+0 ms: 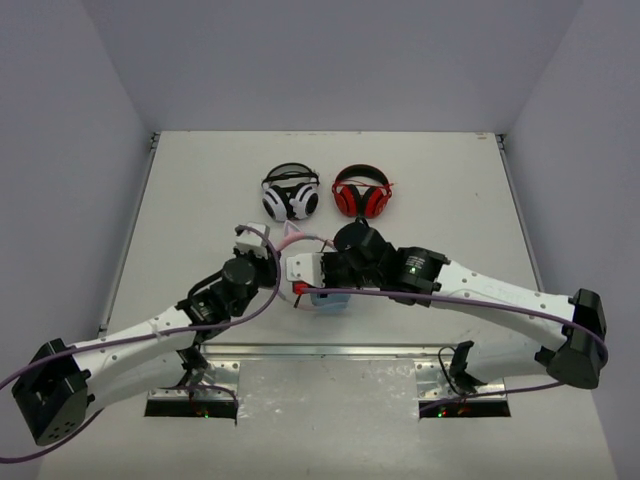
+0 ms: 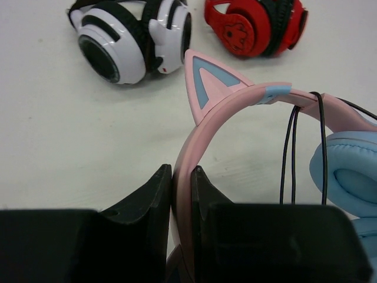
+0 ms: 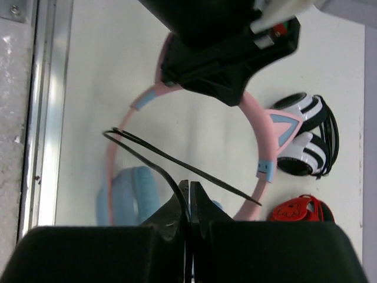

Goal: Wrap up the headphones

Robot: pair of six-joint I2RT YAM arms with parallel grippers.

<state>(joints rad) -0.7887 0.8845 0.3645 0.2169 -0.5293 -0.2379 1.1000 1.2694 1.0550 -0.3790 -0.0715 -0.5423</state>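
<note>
Left gripper [image 2: 182, 191] clamped on the pink band [image 2: 235, 109] of the headphones [image 3: 126, 197]; right gripper [image 3: 189, 200], inside the arch, pinches the black cable [image 3: 171, 159] draped over that band.

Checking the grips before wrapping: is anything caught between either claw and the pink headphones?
Nothing visible. The left claw clamps the headband directly, and the right claw pinches the cable. The white headphones and red headphones lie apart, farther back.
</note>
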